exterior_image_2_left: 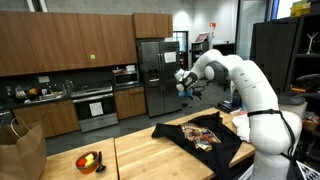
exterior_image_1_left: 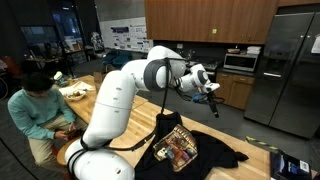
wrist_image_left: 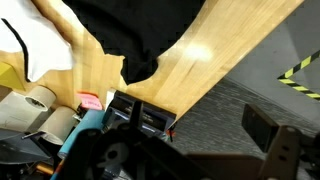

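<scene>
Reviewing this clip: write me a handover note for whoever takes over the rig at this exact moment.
Gripper: looks open and empty, raised well above the table, touching nothing.
Black T-shirt: lies on the wooden table, printed side up, loosely spread and wrinkled. The wrist view shows one corner close to the table edge.
Done: nothing gripped, nothing folded.
Left: probably the whole approach to the shirt and the grasp.
Mind: a person sits at the table beside the arm's base.
</scene>
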### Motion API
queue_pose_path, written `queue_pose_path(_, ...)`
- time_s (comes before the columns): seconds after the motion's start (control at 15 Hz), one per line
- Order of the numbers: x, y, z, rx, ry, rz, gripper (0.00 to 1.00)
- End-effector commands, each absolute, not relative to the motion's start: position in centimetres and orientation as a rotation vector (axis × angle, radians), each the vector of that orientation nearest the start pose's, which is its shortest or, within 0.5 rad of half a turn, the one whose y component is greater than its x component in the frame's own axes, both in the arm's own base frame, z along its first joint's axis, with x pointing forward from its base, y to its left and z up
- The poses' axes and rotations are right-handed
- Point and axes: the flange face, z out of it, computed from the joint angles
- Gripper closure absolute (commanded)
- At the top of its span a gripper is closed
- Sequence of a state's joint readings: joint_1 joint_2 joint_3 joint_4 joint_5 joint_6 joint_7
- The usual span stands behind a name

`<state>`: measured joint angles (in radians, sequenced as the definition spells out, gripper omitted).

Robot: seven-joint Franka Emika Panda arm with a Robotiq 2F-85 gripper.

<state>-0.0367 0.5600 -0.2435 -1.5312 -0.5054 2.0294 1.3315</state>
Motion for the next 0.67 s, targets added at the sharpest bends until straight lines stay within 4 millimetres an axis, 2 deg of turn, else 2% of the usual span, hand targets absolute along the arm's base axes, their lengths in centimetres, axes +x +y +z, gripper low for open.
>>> queue_pose_path(0.0,66.7,-19.3,34.7,2.045,-1.611,0.324,0.00)
queue_pose_path(0.2,66.4,-18.9,33.8,2.105,-1.599,0.288,0.00)
queue_pose_path(0.4,66.3,-16.5,32.7,2.235,-1.608,0.212,0.00)
queue_pose_path(0.6,65.8,-14.0,31.5,2.350,-1.678,0.050,0.00)
